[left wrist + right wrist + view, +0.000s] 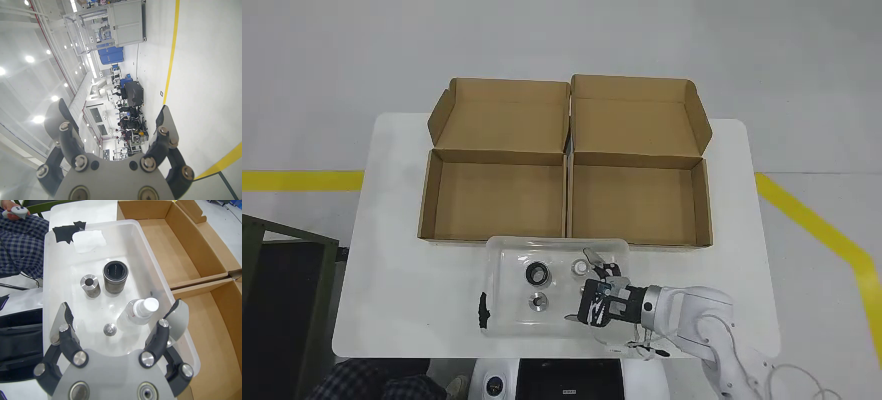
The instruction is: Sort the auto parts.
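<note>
Here the right pincer (122,304) hangs wide open, empty, over the clear bin (45,279) near its rim.

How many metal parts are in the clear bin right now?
3. A black-bored bearing and a smaller steel cylinder stand side by side midway along the clear bin; a small round stud sits beside the plastic bottle, nearer the open right gripper, whose body may hide more.

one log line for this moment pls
right gripper open above plastic bin | left gripper open, facing room | bin: bearing, steel cylinder, bottle, small knob
</note>
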Motion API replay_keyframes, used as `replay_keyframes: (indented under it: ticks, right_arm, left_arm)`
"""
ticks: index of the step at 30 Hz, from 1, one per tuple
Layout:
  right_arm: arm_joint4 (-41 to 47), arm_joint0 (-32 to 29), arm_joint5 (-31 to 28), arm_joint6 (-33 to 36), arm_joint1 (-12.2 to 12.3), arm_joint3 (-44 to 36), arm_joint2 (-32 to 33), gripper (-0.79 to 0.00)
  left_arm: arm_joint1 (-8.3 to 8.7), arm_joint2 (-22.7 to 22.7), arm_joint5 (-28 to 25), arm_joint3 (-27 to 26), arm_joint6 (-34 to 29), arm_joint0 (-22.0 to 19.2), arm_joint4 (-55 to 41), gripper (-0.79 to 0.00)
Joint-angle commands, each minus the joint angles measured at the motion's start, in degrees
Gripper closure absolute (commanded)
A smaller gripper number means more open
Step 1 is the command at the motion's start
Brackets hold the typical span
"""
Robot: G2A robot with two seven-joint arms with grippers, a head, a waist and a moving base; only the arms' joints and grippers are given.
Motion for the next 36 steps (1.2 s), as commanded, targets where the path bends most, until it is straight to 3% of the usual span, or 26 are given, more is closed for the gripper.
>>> replay_keyframes:
  ticks: [1,6,15,21,27,31,36]
  right_arm:
    - [0.1,0.3,0.2,0.5,0.1,0.4,-0.1,-0.699]
    - [1.4,1.0,1.3,2.1,0.1,1.6,-0.3,-0.742]
    - [4.4,3.2,2.9,4.4,0.1,3.5,-1.1,-0.665]
    - [5.9,4.6,3.8,5.4,0.1,4.8,-1.8,-0.388]
    - [6.8,5.3,4.2,6.0,0.2,5.3,-2.1,-0.299]
    - [7.4,5.5,4.4,6.0,0.4,5.3,-2.0,0.0]
    - [9.4,5.4,4.1,5.6,0.6,3.7,-1.3,0.0]
  left_arm:
    - [0.0,0.0,0.0,0.0,0.0,0.0,0.0,-0.785]
    - [0.0,0.0,0.0,0.0,0.0,0.0,0.0,-0.785]
    - [0.0,0.0,0.0,0.0,0.0,0.0,0.0,-0.785]
    - [0.0,0.0,0.0,0.0,0.0,0.0,0.0,-0.785]
    - [0.0,0.0,0.0,0.0,0.0,0.0,0.0,-0.785]
    - [0.0,0.0,0.0,0.0,0.0,0.0,0.0,-0.785]
    - [0.0,0.0,0.0,0.0,0.0,0.0,0.0,-0.785]
